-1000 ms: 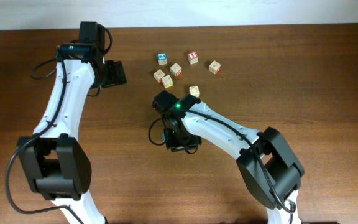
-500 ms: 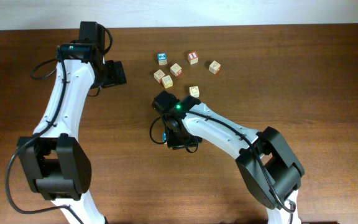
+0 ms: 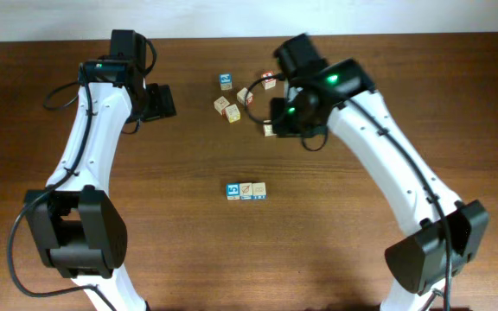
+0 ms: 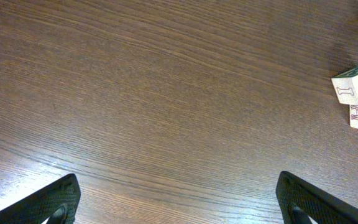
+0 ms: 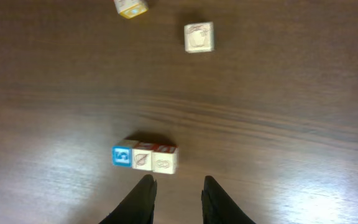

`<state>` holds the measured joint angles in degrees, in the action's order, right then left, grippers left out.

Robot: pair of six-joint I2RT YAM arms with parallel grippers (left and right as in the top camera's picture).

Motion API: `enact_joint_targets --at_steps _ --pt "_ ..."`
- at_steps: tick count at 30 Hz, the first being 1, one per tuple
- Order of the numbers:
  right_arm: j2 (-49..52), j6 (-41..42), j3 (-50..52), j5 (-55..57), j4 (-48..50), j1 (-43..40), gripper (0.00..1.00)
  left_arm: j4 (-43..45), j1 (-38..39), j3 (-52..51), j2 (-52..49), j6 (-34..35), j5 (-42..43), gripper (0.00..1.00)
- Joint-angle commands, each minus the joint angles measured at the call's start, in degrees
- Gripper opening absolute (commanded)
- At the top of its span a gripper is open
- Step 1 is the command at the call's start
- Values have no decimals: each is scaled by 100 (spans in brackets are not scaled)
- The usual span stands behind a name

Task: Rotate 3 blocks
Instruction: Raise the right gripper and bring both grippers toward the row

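You see the three blocks point(image 3: 245, 190) touching in a row on the table point(image 3: 145, 216), your right gripper point(image 5: 176, 199) narrowly parted and empty, your left gripper point(image 4: 179, 199) wide open, empty.

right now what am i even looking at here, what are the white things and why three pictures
The white things are two robot arms at a wooden table, each ending in a two-finger claw. One picture comes from a camera above the table; the other two come from cameras on the wrists, looking past each claw's own fingers.

On the table, three small wooden blocks sit touching in a row. Loose blocks lie scattered farther back.

The left claw is wide open over bare wood, holding nothing. The right claw hangs in the air above the table, fingers fairly close together with nothing between them; its camera shows the row of three below.
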<state>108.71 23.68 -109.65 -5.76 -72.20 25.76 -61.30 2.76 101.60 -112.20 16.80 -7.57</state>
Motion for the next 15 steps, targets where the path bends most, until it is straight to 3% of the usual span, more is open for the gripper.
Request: enact_joint_targets --at_steps 1,2,3,5,9,11,15 --pt "-35 -855 -42 -664 -271 -485 25 -127 7 61 -44 74 741 99" --pt "-39 -1008 -42 -673 -424 -621 24 -94 9 61 -44 74 1019 100" --pt "-101 -1145 -42 -723 -553 -835 24 -354 9 61 -44 125 1137 29" --pt "-269 -1502 -42 -1150 -566 -1268 24 -603 136 68 46 286 1228 0" --pt "-879 -2238 -39 -1784 -1217 -2505 24 -1174 658 66 765 -42 1233 0" --pt "-1049 -3311 267 -2463 -1475 -2638 24 -1423 927 -22 879 -13 1429 0" --pt "-1062 -2857 2184 -2815 -31 -2616 23 -887 946 -914 1287 -13 1810 0"
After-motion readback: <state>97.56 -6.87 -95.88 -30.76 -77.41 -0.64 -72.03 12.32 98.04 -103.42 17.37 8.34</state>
